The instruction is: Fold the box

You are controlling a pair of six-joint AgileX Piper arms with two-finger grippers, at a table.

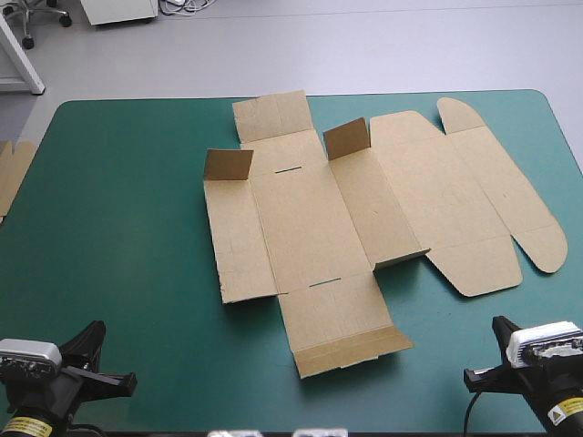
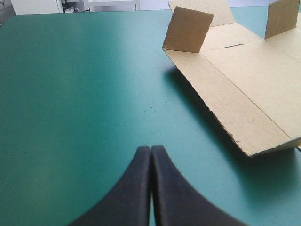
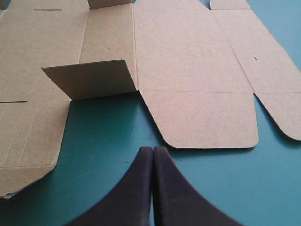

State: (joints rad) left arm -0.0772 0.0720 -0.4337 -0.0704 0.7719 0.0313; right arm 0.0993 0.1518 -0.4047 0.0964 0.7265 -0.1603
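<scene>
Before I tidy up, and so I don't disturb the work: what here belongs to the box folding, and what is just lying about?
Job:
box, mostly flat
left gripper, shut
right gripper, shut

Lying about:
spare board at the table's left edge

Box cut off
Ahead of the left gripper (image 2: 151, 149), the box (image 2: 244, 80) leaves frame; one raised flap (image 2: 282, 18) seemingly shows partly.
</scene>
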